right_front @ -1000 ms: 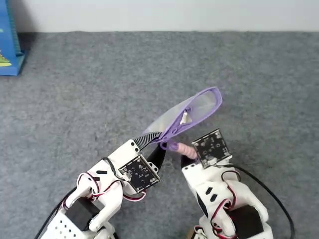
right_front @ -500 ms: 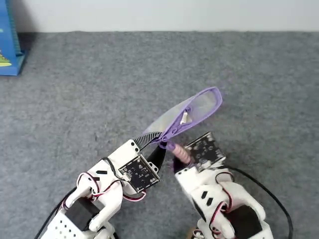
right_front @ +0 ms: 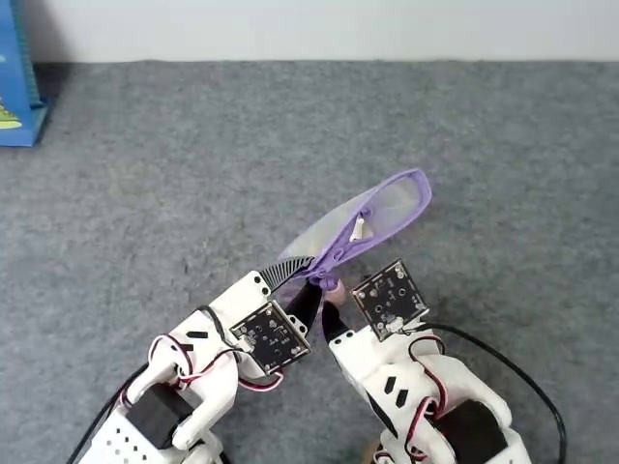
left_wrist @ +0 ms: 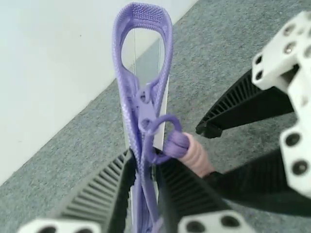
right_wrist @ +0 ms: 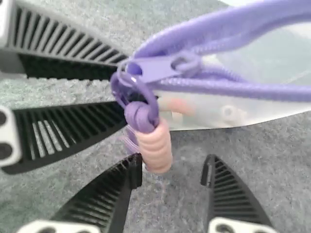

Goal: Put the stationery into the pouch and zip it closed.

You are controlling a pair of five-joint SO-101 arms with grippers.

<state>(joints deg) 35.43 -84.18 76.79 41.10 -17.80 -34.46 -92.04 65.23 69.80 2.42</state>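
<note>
Pouch [right_front: 372,217] is up off the desk [right_front: 145,174], held on edge w/ the zip side up. Left hand [left_wrist: 143,182] is clamped hard on its near end. The far end sticks out away from both arms, nothing under it. Right hand [right_wrist: 172,170] sits just beside the left, about half open, w/ the pink ribbed charm [right_wrist: 155,148] between its fingers. Charm lies close against one finger w/ a gap to the other, so I'd call that no grip yet.

Slider [right_wrist: 155,68] is at the left hand's end of the zip, charm hanging off it on a short cord loop. I can't tell how much of the zip is shut. Thru the clear wall I see pinkish and pale shapes, prob. stationery, can't ID them.

Handling, my read: the pouch is light, w/ thin film walls that are soft and floppy. The zip band is the only semi-stiff part, so it'll buckle or twist if pulled off-axis. The left hand's pinch on the end is a good anchor. The charm looks rubbery and its ribs should give bite, so it's the best spot to take hold. It dangles on the cord, though, so it may swing off as the fingers close. I'd pinch mid-charm, then draw straight along the zip line twd the far end.

Blue box [right_front: 17,87] sits at the desk's far edge, well apart.
</note>
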